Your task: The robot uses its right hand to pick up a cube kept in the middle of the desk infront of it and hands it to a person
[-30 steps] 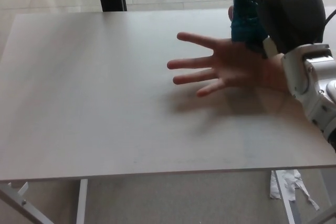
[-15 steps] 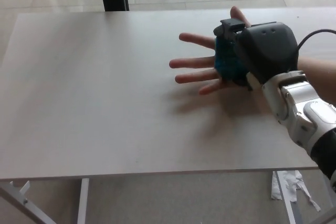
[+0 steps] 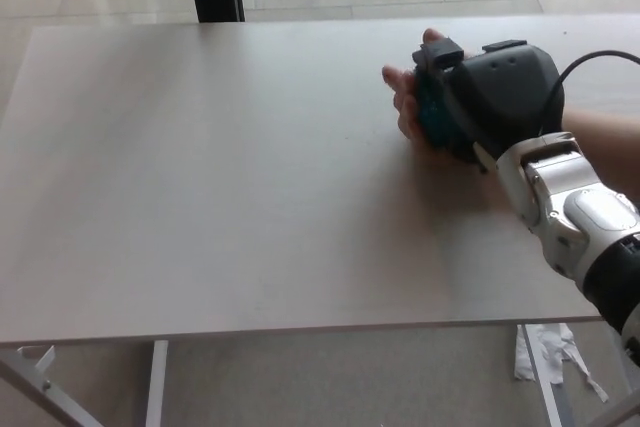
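The pick-up looks done and the handover is at its very last stage. The robot's right hand [image 3: 478, 97] is out over the far right part of the counter [image 3: 220, 197], its black fingers opening off the teal cube [image 3: 432, 115], of which only a sliver shows at the left edge of the hand. Right underneath and against it is a person's hand [image 3: 405, 97], fingers curled up around the cube from the left side, thumb poking out above the robot's hand. So the cube sits between the two, touched by both as far as I can see, and lifted clear of the counter.

What is left, by my reckoning, is only the release: the robot has to finish loosening its fingers so the person carries the cube alone, then draw the arm back. I can't tell from here whether the person has a firm hold yet, since most of the cube is hidden.

The robot's left hand isn't anywhere to be seen.
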{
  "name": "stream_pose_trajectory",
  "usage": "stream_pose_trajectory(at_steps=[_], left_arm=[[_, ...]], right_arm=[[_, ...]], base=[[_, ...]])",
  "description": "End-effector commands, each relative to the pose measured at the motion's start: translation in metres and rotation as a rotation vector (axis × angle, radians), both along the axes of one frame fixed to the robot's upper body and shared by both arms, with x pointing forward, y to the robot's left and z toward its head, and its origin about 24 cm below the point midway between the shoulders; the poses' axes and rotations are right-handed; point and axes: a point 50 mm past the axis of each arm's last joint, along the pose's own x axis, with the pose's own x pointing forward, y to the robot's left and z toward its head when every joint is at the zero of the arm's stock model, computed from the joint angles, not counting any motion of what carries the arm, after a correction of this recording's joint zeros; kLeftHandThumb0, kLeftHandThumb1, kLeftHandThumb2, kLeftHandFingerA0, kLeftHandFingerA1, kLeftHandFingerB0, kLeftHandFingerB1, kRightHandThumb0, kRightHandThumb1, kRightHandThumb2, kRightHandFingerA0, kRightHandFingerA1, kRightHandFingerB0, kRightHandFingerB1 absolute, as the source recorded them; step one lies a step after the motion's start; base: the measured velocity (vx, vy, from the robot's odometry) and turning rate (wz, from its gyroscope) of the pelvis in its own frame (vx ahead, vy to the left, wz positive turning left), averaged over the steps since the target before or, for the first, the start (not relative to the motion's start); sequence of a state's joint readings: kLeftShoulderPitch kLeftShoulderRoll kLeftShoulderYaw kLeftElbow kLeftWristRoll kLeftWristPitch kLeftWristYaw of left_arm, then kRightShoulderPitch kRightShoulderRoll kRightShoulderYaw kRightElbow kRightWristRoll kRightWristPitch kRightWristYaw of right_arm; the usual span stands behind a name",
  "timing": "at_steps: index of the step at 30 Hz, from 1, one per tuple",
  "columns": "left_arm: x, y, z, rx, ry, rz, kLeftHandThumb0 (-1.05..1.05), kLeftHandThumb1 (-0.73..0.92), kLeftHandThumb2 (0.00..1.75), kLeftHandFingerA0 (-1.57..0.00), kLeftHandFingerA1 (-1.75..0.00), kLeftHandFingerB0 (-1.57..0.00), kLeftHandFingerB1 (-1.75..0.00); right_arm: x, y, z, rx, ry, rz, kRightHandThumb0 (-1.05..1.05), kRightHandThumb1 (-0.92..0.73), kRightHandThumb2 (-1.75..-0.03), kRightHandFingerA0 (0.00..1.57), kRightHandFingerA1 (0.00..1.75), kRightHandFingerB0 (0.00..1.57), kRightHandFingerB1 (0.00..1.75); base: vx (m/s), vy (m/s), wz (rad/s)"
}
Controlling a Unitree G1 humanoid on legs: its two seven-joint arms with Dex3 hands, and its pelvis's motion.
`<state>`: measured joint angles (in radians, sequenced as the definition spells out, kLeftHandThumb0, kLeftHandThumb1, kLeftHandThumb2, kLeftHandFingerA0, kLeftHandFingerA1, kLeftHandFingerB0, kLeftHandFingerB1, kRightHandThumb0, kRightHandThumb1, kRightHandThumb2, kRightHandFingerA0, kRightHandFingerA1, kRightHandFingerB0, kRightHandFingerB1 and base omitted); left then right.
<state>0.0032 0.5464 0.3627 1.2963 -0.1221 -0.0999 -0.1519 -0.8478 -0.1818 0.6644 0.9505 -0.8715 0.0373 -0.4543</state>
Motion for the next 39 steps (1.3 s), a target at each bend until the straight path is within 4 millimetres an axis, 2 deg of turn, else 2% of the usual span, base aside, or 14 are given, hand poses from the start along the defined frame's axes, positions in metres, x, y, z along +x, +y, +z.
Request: stream_pose_trajectory(at_steps=[1, 19, 20, 21, 22, 23, 24, 25, 28, 33, 34, 35, 36, 39], left_arm=[[0.001, 0.001, 0.002, 0.026, 0.0, -0.019, -0.58, 0.61, 0.58, -0.72, -0.68, -0.64, -0.47], [-0.009, 0.002, 0.001, 0.016, 0.012, 0.0, -0.6, 0.6, 0.58, -0.68, -0.63, -0.6, -0.44], [-0.009, 0.003, 0.001, 0.012, 0.01, 0.003, -0.6, 0.47, 0.88, -0.62, -0.69, -0.53, -0.57], [-0.009, 0.003, 0.001, 0.009, 0.008, 0.004, -0.58, 0.61, 0.58, -0.65, -0.61, -0.58, -0.43], [-0.009, 0.003, 0.001, 0.009, 0.006, 0.0, -0.6, 0.47, 0.88, -0.61, -0.69, -0.53, -0.57], [-0.009, 0.003, 0.002, 0.007, 0.003, -0.005, -0.61, 0.47, 0.88, -0.63, -0.7, -0.53, -0.58], [-0.009, 0.003, 0.002, 0.005, 0.002, -0.003, -0.61, 0.47, 0.88, -0.63, -0.7, -0.53, -0.58], [-0.009, 0.004, 0.003, 0.008, 0.001, -0.005, -0.6, 0.61, 0.58, -0.68, -0.66, -0.6, -0.44], [-0.008, 0.006, 0.005, 0.017, 0.008, -0.007, -0.61, 0.62, 0.58, -0.68, -0.63, -0.59, -0.43], [-0.008, 0.01, 0.008, 0.038, 0.011, 0.005, -0.61, 0.61, 0.59, -0.68, -0.64, -0.58, -0.44], [-0.008, 0.01, 0.009, 0.04, 0.012, 0.005, -0.59, 0.62, 0.59, -0.67, -0.61, -0.58, -0.43], [-0.007, 0.011, 0.009, 0.043, 0.017, 0.011, -0.58, 0.62, 0.58, -0.68, -0.62, -0.59, -0.44], [-0.007, 0.011, 0.009, 0.045, 0.016, 0.009, -0.58, 0.62, 0.59, -0.68, -0.63, -0.6, -0.44], [-0.006, 0.012, 0.011, 0.04, 0.005, 0.02, -0.57, 0.61, 0.58, -0.68, -0.64, -0.6, -0.44]], right_arm=[[0.004, -0.012, 0.0, -0.107, 0.225, -0.123, -0.75, -0.43, -0.84, 0.0, 0.21, 0.03, 0.2], [-0.02, -0.022, 0.103, 0.16, 0.177, 0.049, -0.98, -0.58, -0.91, 0.0, 0.16, 0.0, 0.02], [-0.03, -0.031, 0.115, 0.168, 0.116, 0.052, -1.01, -0.58, -0.92, 0.0, 0.13, 0.0, 0.01], [-0.038, -0.038, 0.125, 0.193, 0.074, 0.061, -0.97, -0.55, -0.89, 0.0, 0.13, 0.0, 0.0], [-0.045, -0.046, 0.132, 0.216, 0.039, 0.063, -1.0, -0.57, -0.92, 0.0, 0.13, 0.0, 0.04], [-0.057, -0.061, 0.144, 0.243, -0.013, 0.049, -0.89, -0.5, -0.9, 0.0, 0.18, 0.0, 0.15], [-0.06, -0.063, 0.146, 0.257, -0.024, 0.049, -0.89, -0.5, -0.9, 0.0, 0.18, 0.0, 0.15], [-0.073, -0.077, 0.155, 0.283, -0.069, 0.045, -0.9, -0.5, -0.9, 0.0, 0.19, 0.0, 0.13], [-0.127, -0.124, 0.186, 0.359, -0.199, -0.002, -0.79, -0.46, -0.85, 0.0, 0.22, 0.13, 0.17], [-0.185, -0.175, 0.197, 0.467, -0.324, -0.116, -0.69, -0.43, -0.79, 0.05, 0.33, 0.1, 0.35], [-0.196, -0.187, 0.198, 0.444, -0.37, -0.149, -0.37, -0.33, -0.93, 0.02, 0.52, 0.0, 0.48], [-0.211, -0.203, 0.197, 0.435, -0.409, -0.218, -0.38, -0.33, -0.94, 0.0, 0.51, 0.0, 0.48], [-0.22, -0.213, 0.197, 0.469, -0.439, -0.238, -0.71, -0.61, -0.59, 0.15, 0.37, 0.21, 0.31], [-0.232, -0.231, 0.194, 0.506, -0.477, -0.289, -0.74, -0.62, -0.59, 0.16, 0.37, 0.22, 0.32]], base=[[0.0, 0.0, 0.0], [0.0, 0.0, 0.0], [0.0, 0.0, 0.0], [0.0, 0.0, 0.0], [0.0, 0.0, 0.0], [0.0, 0.0, 0.0], [0.0, 0.0, 0.0], [0.0, 0.0, 0.0], [0.0, 0.0, 0.0], [0.0, 0.0, 0.0], [0.0, 0.0, 0.0], [0.0, 0.0, 0.0], [0.0, 0.0, 0.0], [0.0, 0.0, 0.0]])
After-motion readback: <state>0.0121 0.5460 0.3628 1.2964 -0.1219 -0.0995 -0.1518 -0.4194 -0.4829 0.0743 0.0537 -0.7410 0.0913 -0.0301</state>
